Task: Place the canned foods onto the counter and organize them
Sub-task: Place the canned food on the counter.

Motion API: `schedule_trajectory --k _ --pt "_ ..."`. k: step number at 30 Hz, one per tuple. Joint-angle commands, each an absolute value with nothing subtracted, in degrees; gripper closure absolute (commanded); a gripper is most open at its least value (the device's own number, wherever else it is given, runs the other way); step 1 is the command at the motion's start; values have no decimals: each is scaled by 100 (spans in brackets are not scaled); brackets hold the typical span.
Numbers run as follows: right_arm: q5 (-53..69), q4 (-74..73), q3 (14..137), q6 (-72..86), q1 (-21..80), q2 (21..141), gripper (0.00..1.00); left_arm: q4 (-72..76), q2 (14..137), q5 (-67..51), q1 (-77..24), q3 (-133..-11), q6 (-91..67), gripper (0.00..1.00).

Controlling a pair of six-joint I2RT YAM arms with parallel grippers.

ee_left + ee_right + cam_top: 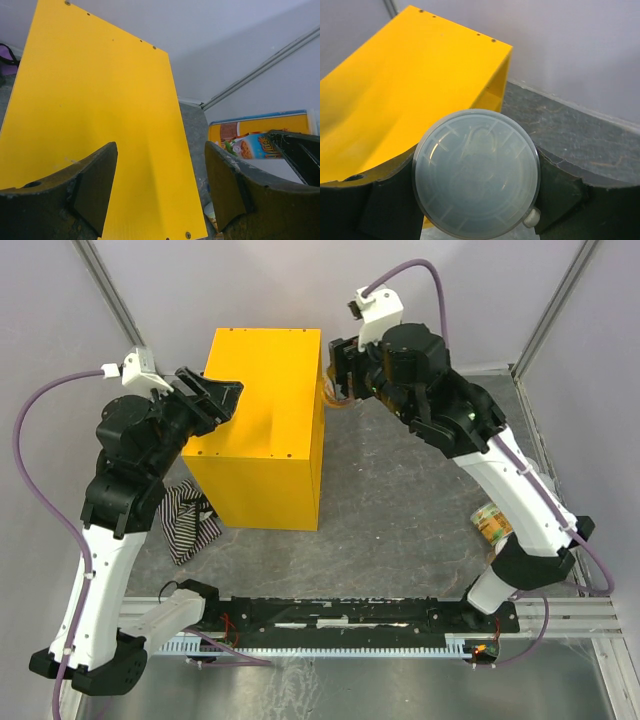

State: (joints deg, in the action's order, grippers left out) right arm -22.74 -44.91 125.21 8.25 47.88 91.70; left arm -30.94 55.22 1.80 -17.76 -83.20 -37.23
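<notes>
Yellow counter [265, 410], white-lidded can [476, 172] clamped in R gripper [477, 162] just beside it, L gripper [161, 150] spread apart over counter

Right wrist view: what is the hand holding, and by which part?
The right hand holds a white-lidded can, gripped on opposite sides of its round wall near the lidded end. The left hand holds nothing.
</notes>
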Motion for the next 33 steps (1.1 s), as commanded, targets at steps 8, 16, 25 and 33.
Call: schedule_trajectory --k 8,16,25,33 --pt "-2555 -4072 14524 128 5912 10028 99 -2289 5195 -460 -1802 -8173 -3205 22" --pt "-2805 -4089 15168 -93 6451 10503 99 -2237 4909 -492 -1802 -8027 -2990 22" --pt "-2811 -4023 15206 -17 6545 10763 97 -2215 4497 -397 -1803 -7800 -2742 22" --pt "-2926 -3961 15520 0 6541 11159 78 -2049 4187 -524 -1802 -7510 -2541 20"
